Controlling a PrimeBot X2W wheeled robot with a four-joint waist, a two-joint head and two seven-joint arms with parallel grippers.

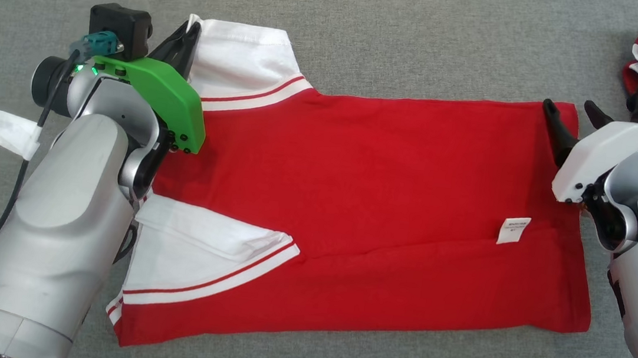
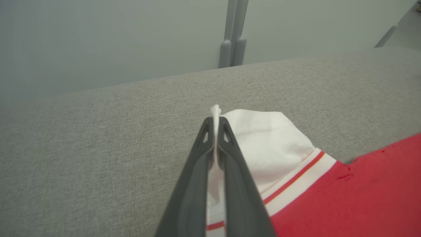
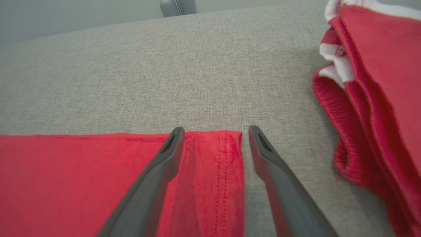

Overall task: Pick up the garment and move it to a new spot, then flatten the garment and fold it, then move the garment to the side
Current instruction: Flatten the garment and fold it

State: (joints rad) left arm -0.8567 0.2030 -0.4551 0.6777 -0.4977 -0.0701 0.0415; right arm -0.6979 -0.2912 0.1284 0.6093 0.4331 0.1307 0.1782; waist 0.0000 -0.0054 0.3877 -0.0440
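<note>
My left gripper is clamped on the white sleeve of the red garment. My right gripper stands apart, straddling its hem corner.

I get bright, soft, even light, faint shadows edging the shirt, wrist views blurry along the bottom.

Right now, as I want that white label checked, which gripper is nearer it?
Right. The right gripper sits open at the hem corner near the label; the left gripper is shut on the white sleeve at the opposite end.
</note>
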